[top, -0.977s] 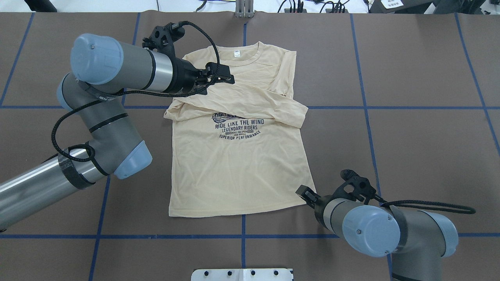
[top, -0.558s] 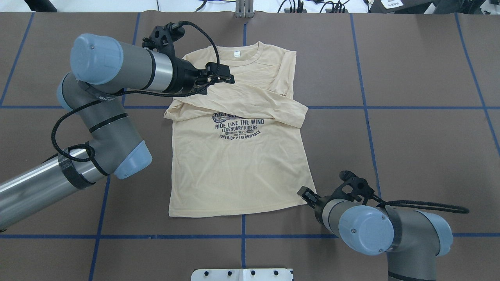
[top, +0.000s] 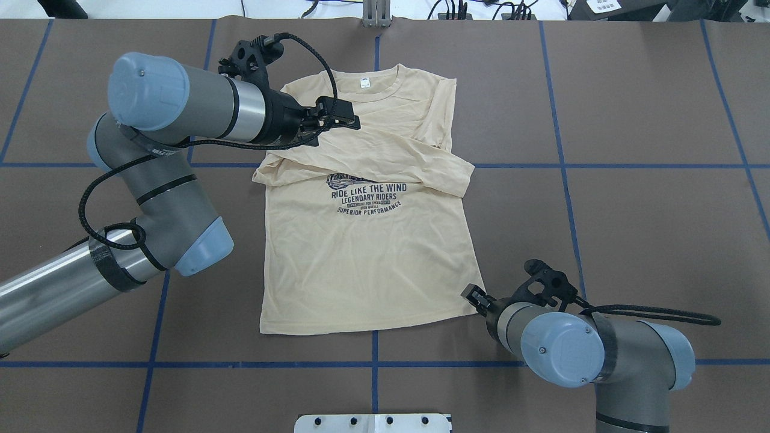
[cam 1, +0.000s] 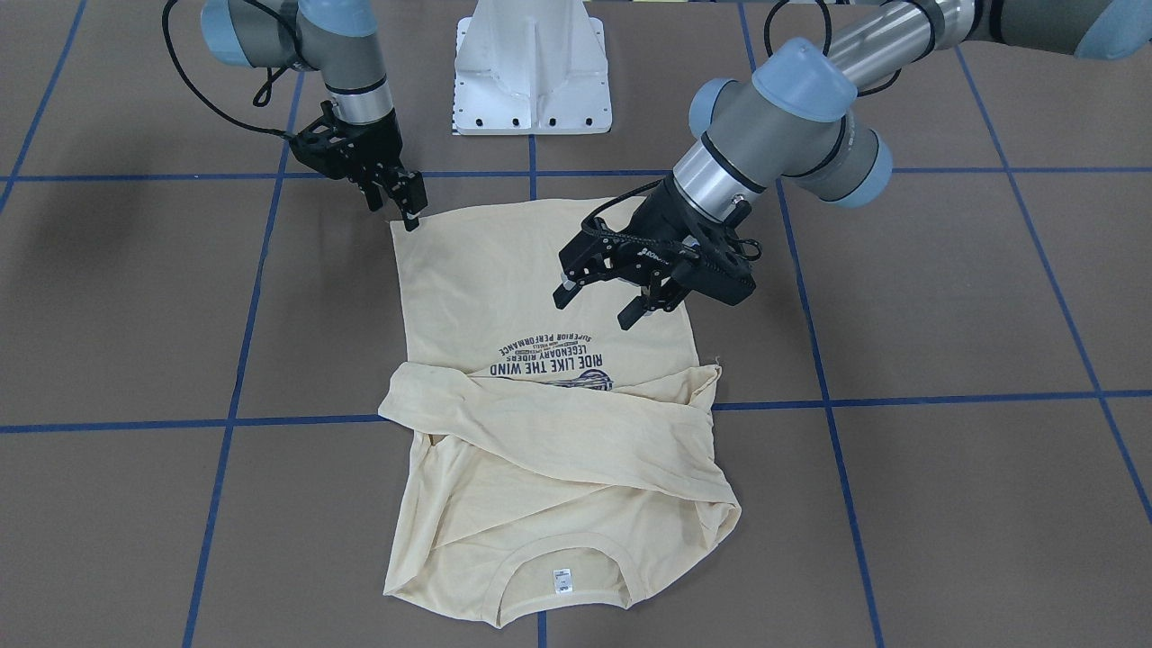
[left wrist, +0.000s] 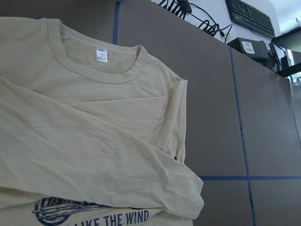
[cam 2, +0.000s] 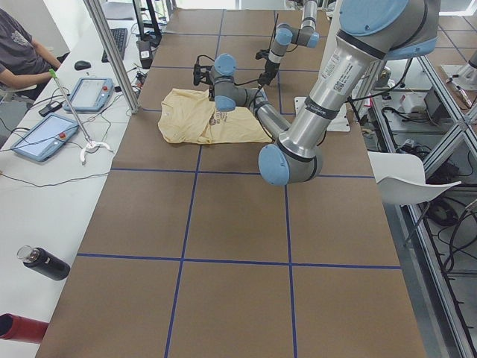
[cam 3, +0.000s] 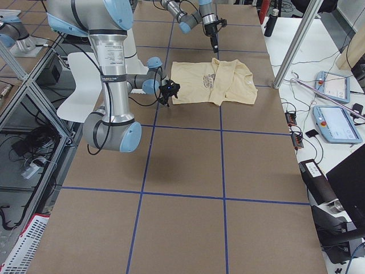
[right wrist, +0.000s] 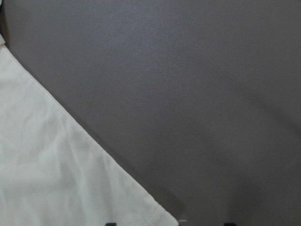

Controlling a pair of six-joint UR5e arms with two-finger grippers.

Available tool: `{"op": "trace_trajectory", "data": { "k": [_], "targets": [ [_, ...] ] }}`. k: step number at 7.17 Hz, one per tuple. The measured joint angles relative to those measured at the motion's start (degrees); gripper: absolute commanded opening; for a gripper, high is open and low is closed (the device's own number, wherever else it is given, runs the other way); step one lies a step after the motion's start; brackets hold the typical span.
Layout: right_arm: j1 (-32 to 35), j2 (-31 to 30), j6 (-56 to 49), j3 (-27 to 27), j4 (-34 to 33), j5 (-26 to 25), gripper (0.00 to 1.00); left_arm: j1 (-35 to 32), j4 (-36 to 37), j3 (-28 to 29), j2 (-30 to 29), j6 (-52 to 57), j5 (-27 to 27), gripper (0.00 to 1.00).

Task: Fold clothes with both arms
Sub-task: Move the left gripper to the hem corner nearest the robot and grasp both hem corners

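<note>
Left gripper (cam 1: pixel 598 304): jaws spread wide, holding nothing, hanging above the upper part of the T-shirt (top: pixel 367 264) near the folded sleeves.
Right gripper (cam 1: pixel 407 205): jaws apart, one either side of the hem corner nearest the robot; its wrist view cuts off all but two dark fingertips (right wrist: pixel 110 223), so contact with the cloth is unclear.
Surface (top: pixel 631 228): brown, with a blue tape grid.
T-shirt: flat, print up, neck away from the robot.
Sleeves (top: pixel 433 171): crossed over the chest.
Print (top: pixel 368 198): top hidden under a sleeve, lower lines legible.
Neck label (top: pixel 364 83): white, text too small to read.
</note>
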Motion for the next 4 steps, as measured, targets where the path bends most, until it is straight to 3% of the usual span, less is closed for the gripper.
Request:
{"op": "trace_trajectory", "data": {
  "k": [2, 4],
  "targets": [
    [0.1, 0.1, 0.0, -0.4, 0.0, 0.0, 0.74, 0.0, 0.0, 0.0, 0.0, 0.0, 0.0, 0.98],
    [0.0, 0.2, 0.1, -0.7, 0.0, 0.1, 0.00, 0.0, 0.0, 0.0, 0.4, 0.0, 0.0, 0.96]
  ]
}}
